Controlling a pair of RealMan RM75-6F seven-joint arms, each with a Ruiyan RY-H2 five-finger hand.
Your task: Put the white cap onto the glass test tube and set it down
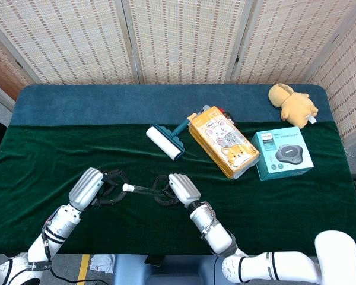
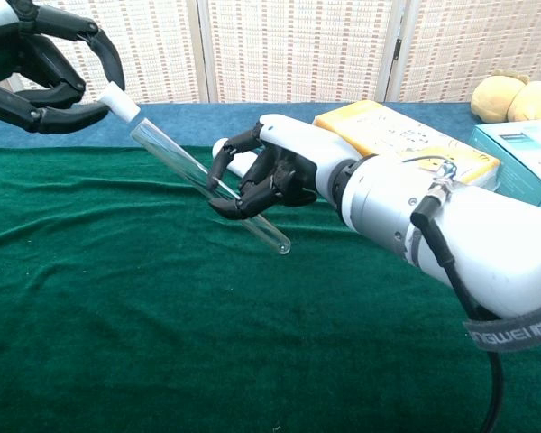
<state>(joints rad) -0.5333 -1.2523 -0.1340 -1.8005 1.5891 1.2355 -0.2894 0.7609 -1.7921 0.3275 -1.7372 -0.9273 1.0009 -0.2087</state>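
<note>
Capping in mid-air above the green tabletop (image 1: 273, 208). The right hand (image 2: 266, 176) has its fingers (image 2: 227, 205) clamped around the lower part of the glass tube (image 2: 189, 171), whose long axis slopes from the closed end, low and toward the right hand, up to the open mouth toward the left hand (image 2: 36, 72). The left hand's fingers pinch the white cap (image 2: 119, 99), which sits at the tube's mouth; whether it is fully seated cannot be told. Likely next: a push along that axis, then laying the tube down.
</note>
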